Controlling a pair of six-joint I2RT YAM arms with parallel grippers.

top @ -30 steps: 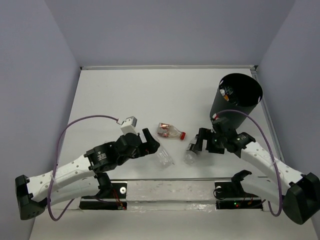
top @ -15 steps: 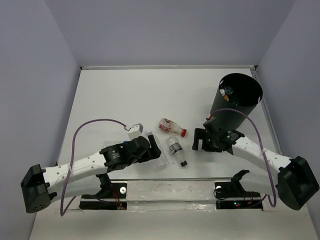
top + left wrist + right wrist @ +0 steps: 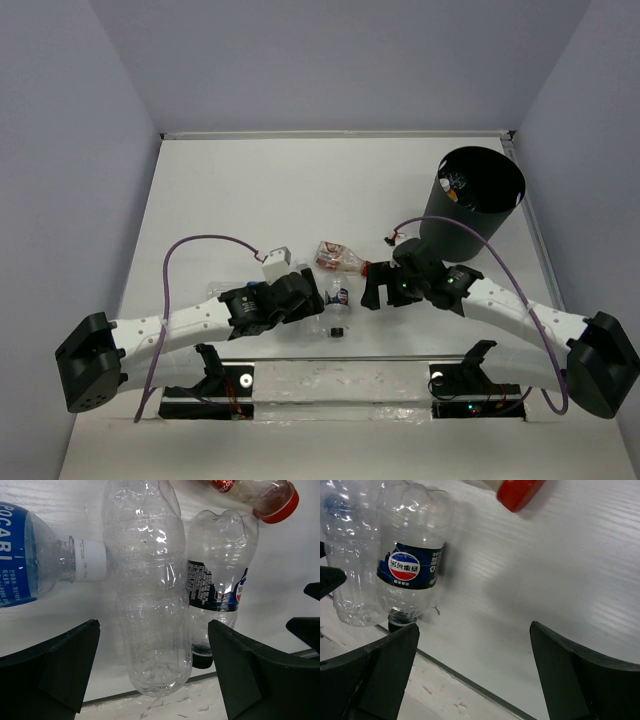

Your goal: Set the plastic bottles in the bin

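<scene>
Bottles lie bunched on the worktop [image 3: 250, 190] between my two hands, near its front edge. My left hand [image 3: 155, 665] is spread wide and grips nothing; between its fingers [image 3: 50, 670] lies the unlabelled bottle [image 3: 150, 605], clear and crumpled, on its side and pointing away from my wrist. Pressed along its right flank is the dark-labelled bottle [image 3: 217, 585], which has a round red, white and blue logo and its black cap [image 3: 202, 660] turned toward the front edge. To the left of those two lies the blue-labelled bottle [image 3: 25, 560], crosswise, with its white cap [image 3: 90, 560] up against the side of the unlabelled one. Beyond them, a little farther back, the red-capped bottle [image 3: 255, 492] lies at a slant, its label red and white. My right hand [image 3: 475, 675] is also spread and holds nothing; it hangs over bare worktop just right of the dark-labelled bottle, and the red cap [image 3: 520, 490] shows at the top of its view. From above, both hands face each other across the cluster, close to it but not closed on any bottle. The bin [image 3: 470, 200] stands upright at the far right of the worktop, behind my right arm and well apart from the bottles; something small shows inside it near the wall, too small to tell what.
</scene>
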